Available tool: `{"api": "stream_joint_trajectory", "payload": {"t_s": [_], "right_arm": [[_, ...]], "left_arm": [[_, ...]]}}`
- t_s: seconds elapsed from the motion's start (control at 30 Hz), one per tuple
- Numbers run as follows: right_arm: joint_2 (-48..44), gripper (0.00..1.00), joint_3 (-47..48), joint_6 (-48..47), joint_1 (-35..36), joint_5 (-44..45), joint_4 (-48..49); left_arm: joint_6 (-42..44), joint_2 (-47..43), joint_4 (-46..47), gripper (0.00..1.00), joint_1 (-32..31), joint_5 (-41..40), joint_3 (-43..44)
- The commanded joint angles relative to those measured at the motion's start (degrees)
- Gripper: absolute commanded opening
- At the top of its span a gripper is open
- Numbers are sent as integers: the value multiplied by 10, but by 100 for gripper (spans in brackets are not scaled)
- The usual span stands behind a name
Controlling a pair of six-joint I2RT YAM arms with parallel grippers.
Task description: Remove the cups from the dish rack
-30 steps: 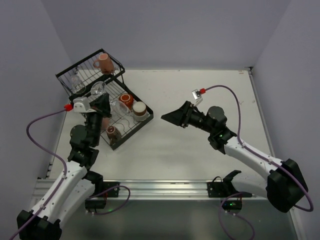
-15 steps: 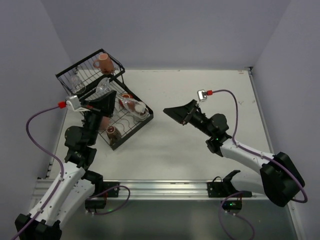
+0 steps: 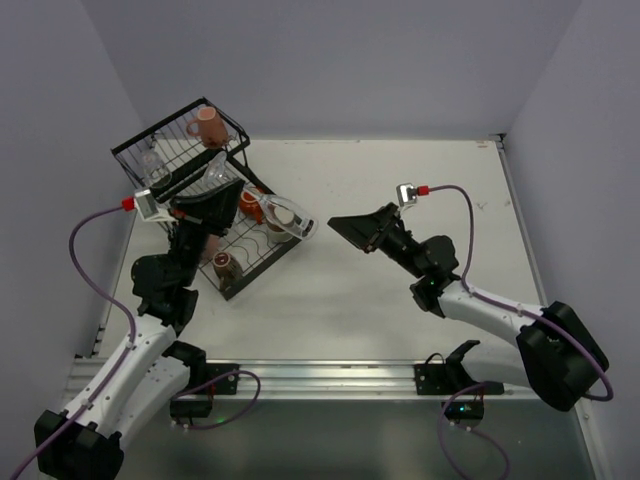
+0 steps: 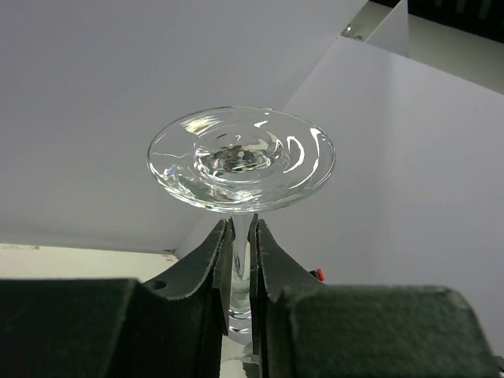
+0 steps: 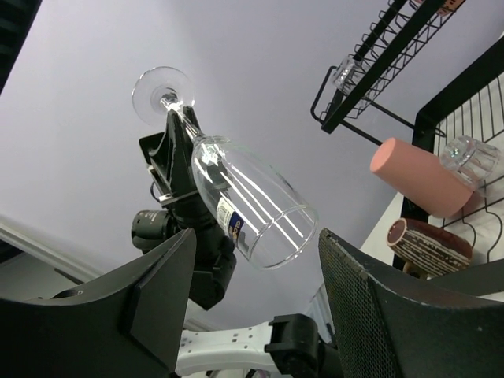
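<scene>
The task is only at its beginning, in my judgement. On the left stands the dish rack (image 3: 265, 264), and nearly all cups are inside it. I see no cup set down outside the rack.

In the raised far section there is one pink mug (image 3: 207, 126) and one clear glass (image 3: 155, 165). On the flat tray I count one salmon tumbler (image 5: 417, 177), one brown cup (image 3: 222, 265) at the near end and one orange-red mug (image 3: 250, 203). One pale-rimmed cup (image 3: 277, 233) shows partly behind the lifted glass, and I cannot tell its material. The right wrist view also shows a second clear piece (image 5: 468, 153) just above the tumbler. So about seven vessels are left to unload.

The left gripper (image 4: 241, 236) pinches the thin stem of one stemmed glass (image 4: 240, 157) just under its foot. This glass is lifted above the right part of the tray, tilted, with the open bowl pointing to the right.

Further right, the right gripper (image 3: 340, 225) has its fingers spread wide and holds nothing. It faces the mouth of the bowl, near it but apart. It looks like a handover is prepared. The table (image 3: 400, 180) lies to the right of the rack
</scene>
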Motion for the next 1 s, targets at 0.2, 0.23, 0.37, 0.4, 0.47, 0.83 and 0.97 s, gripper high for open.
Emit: {"api": "stream_joint_trajectory", "payload": {"t_s": [0.2,0.23,0.37,0.4,0.47,0.83,0.97], "right_arm": [[52,64,24,34,18,-51,117],[61,63,28,45,19,-67,142],[97,59,38,65,27,-93,206],[98,59,38,66,28,-93,212],[98,58,37,60,30,-94,215],[109,52,57,60,31,-113,250],[125,48,58,79,32,-110,298]], "left_arm": [[-53,17,110,0,2,29,-5],[-55,21,111,0,1,30,-6],[-52,17,118,0,0,18,-20],[-50,17,118,0,0,17,-21],[-50,17,123,0,0,18,-25],[-75,29,155,0,-2,17,-56],[-83,38,172,0,-8,19,-63]]}}
